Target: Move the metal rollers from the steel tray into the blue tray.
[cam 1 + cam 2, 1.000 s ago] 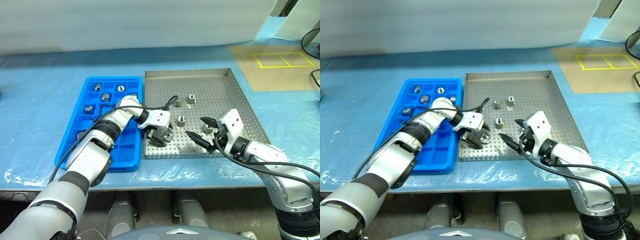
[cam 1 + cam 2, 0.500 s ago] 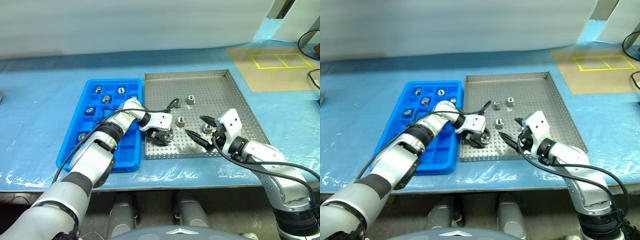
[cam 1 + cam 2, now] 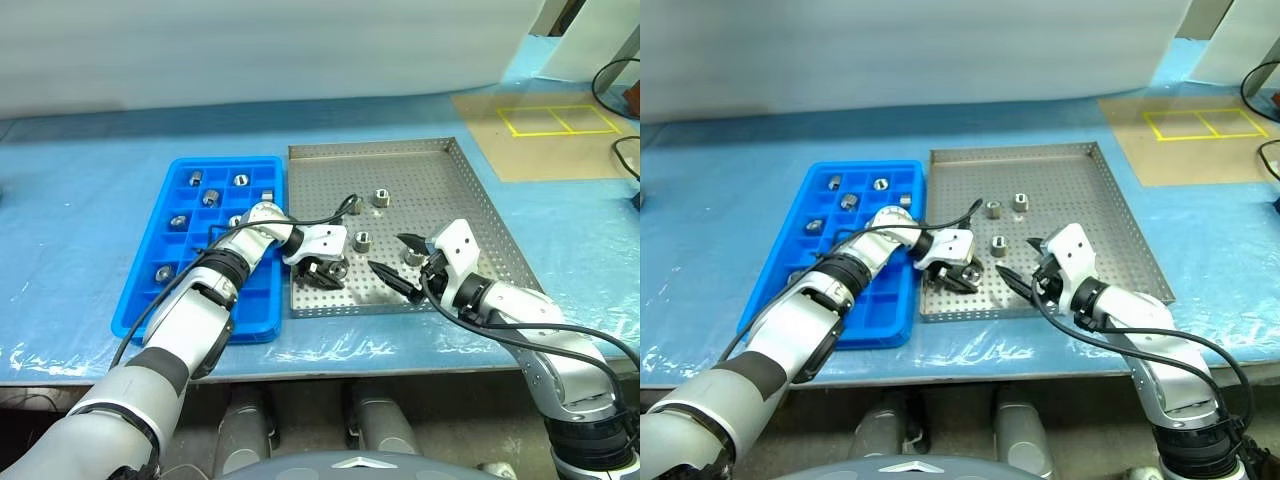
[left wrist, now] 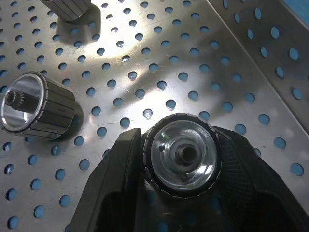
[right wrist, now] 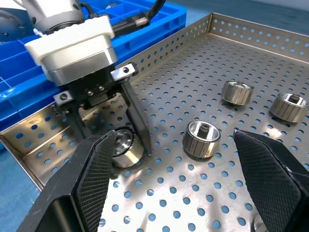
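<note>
I see a table [image 3: 80, 200] covered in a blue film [image 3: 560, 220], wrinkled and glossy along the near edge. A pale, plain wall [image 3: 260, 45] runs behind it. At the far right a tan board [image 3: 545, 135] lies on the table, marked with a yellow outline [image 3: 556, 119] of two boxes. Black cables [image 3: 618, 85] loop at the right edge. The light is even and bright.
</note>
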